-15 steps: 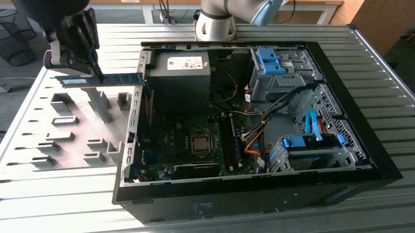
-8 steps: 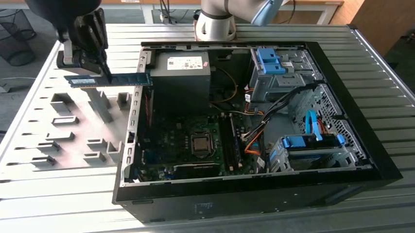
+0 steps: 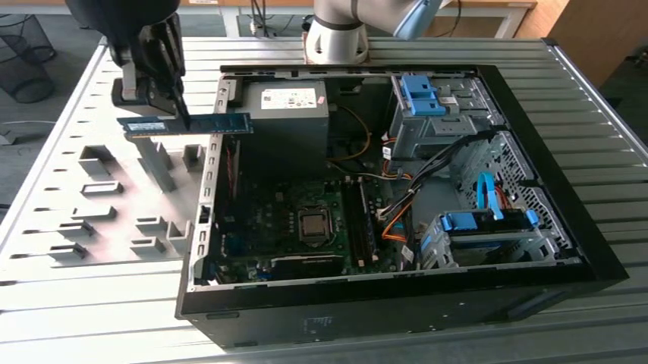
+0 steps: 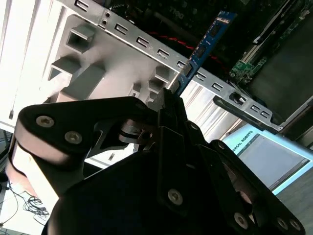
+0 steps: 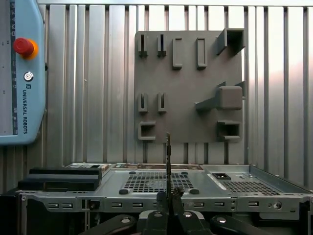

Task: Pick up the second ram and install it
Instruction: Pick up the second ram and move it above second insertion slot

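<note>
The second ram (image 3: 202, 124), a thin blue-green stick with black chips, hangs level in the air above the case's wall on the exterior view's left. My gripper (image 3: 182, 120) is shut on it near its middle, coming down from above. In the second wrist view the ram (image 4: 205, 43) sticks out past the black fingers (image 4: 172, 115) towards the case's perforated metal edge. In the first wrist view the ram (image 5: 167, 156) shows edge-on as a thin dark line rising from my gripper (image 5: 167, 197).
The open black computer case (image 3: 405, 303) lies on the slatted metal table, with motherboard (image 3: 273, 220), memory slots (image 3: 359, 220), power supply (image 3: 288, 106) and blue drive clips (image 3: 486, 221). A grey fixture plate (image 3: 111, 205) with slotted blocks lies beside the case. A teach pendant (image 5: 19, 73) rests on the table.
</note>
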